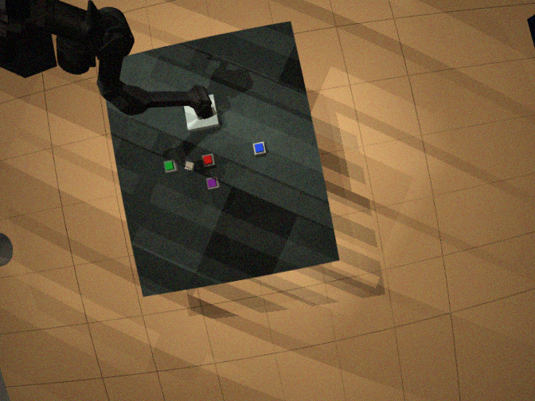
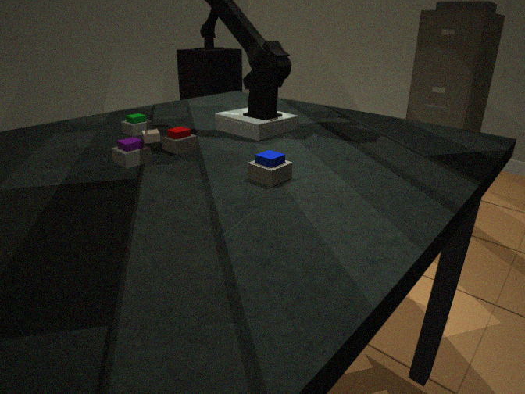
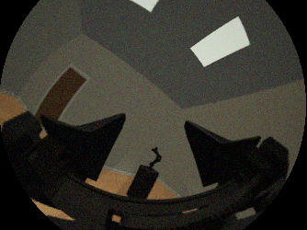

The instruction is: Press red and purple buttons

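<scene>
While arm stretches up and away from its base | jaws spread wide, holding nothing | red button [image 1: 207, 159] lies well off, desk centre, purple [image 1: 212, 182] just beyond.

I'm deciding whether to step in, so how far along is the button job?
Nothing looks done: the red button and purple button both stand raised on their bases. In hand: nothing yet; the claw is open, empty, and aimed at the wall and ceiling in the wrist view, with the arm stretched up and away from its white base. Left: press red, then purple.
</scene>
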Robot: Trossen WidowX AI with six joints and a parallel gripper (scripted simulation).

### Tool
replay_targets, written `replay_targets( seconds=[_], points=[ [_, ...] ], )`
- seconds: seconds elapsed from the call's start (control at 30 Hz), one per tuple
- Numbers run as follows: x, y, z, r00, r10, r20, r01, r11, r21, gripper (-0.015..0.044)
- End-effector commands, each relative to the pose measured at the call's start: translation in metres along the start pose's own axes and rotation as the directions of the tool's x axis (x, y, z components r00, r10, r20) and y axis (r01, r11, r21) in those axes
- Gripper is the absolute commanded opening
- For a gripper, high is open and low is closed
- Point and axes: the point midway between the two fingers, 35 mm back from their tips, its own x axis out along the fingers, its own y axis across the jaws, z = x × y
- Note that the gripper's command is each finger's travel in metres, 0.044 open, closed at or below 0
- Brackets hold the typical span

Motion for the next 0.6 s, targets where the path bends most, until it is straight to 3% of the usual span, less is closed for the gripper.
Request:
replay_targets(
  seconds=[0.0,0.13,0.3,0.57],
  points=[
    [-0.001,-0.002,0.001,1.000,-0.008,0.005,0.008,1.000,-0.004,0.0400],
    [-0.020,-0.052,0.029,0.973,-0.185,0.139,0.201,0.974,-0.106,0.0400],
    [-0.072,-0.120,0.079,0.834,-0.426,0.352,0.524,0.811,-0.259,0.0400],
    [-0.199,-0.164,0.167,0.423,-0.591,0.686,0.906,0.264,-0.331,0.0400]
  ],
)
